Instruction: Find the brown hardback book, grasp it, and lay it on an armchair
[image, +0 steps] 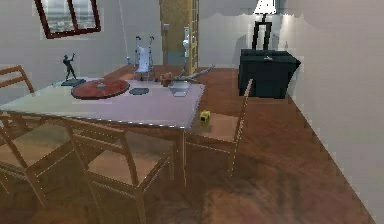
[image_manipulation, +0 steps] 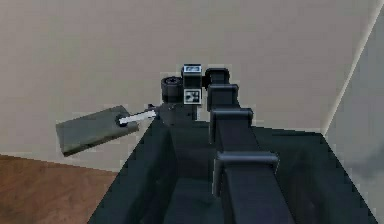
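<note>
Claw: the claw has two thin fingers and a dark body, and it holds the book.
Book: one book, flat and hard, grey-brown, tilted in the air by the plain wall.
Arm: one dark, blocky arm.
Under it: one smooth dark armchair.
Room: one white table and four wooden chairs.

A white dining table with wooden chairs stands near a dark boxy furnishing.

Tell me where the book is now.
Arm side view, left of middle: the book hangs from the gripper before the beige wall, by the left edge of the dark furniture.
</note>
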